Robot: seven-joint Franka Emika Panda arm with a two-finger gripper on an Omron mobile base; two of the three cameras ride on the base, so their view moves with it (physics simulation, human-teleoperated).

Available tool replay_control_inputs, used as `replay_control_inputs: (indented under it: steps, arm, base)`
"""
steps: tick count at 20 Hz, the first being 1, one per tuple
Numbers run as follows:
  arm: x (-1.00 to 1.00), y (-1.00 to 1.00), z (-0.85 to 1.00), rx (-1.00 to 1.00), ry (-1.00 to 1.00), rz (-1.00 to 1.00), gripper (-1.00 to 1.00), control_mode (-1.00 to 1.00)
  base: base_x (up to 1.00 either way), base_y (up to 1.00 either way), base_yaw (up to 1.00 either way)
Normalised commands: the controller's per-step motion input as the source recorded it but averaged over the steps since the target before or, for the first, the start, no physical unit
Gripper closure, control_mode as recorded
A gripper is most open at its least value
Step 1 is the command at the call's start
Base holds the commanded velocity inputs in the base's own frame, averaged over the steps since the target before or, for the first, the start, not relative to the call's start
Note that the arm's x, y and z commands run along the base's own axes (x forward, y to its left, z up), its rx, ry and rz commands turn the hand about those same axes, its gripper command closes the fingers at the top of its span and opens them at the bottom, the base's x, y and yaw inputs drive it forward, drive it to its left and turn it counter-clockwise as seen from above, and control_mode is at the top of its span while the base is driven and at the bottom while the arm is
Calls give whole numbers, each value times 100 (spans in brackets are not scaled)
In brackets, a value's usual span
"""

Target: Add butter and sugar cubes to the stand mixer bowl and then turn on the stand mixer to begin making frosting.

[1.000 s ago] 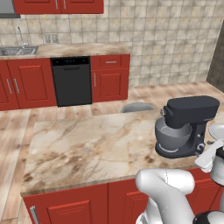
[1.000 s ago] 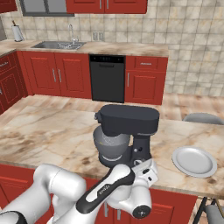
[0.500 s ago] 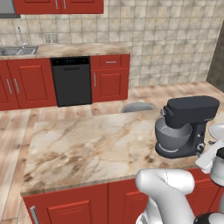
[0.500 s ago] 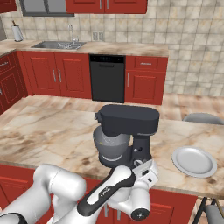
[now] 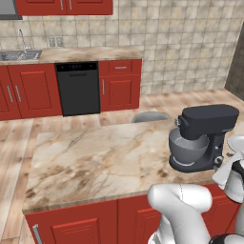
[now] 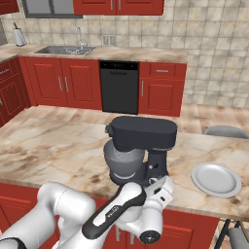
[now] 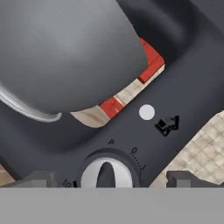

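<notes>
On the far left, a sink [image 6: 63,49] is sitting in the back counter under the window, with red cabinets [image 6: 63,85] below it and a black dishwasher [image 6: 119,87] standing to their right. Nearer, the marble island counter [image 5: 95,162] is stretching across the room.

Toward the right half of that counter, the stand mixer [image 6: 141,148] is standing upright, its bulky dark head hanging over the stand mixer bowl [image 6: 124,163], which is resting on the mixer's round base. The bowl is showing as a grey metal curve in the hand view [image 7: 65,52], tucked under the head.

The white arm [image 6: 68,214] is reaching up from below the counter's front edge, and the gripper [image 6: 163,187] is hovering just in front of the mixer's column, at the side facing the robot. Its two dark fingertips [image 7: 37,179] are standing wide apart, one on either side of the silver knob [image 7: 107,175], and they are holding nothing; I cannot tell whether they are touching the dial.

Farther right, a flat white plate [image 6: 216,179] is lying on the counter, apart from the mixer, and the rounded grey back of a stool [image 6: 226,131] is peeking over the counter's far edge.
</notes>
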Motion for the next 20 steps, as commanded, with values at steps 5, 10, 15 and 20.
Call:
replay_control_inputs:
  steps: [5, 10, 15, 20]
  arm:
    - [5, 5, -1, -7, -1, -3, -100, -100]
    - [6, 0, -6, -1, 0, -1, -100, -100]
    - [11, -4, -3, 0, 0, 0, -100, -100]
    - [9, -11, -6, 0, 0, 0, -100, -100]
  base:
    - [0, 0, 0]
    - [0, 0, 0]
    - [0, 0, 0]
    - [0, 0, 0]
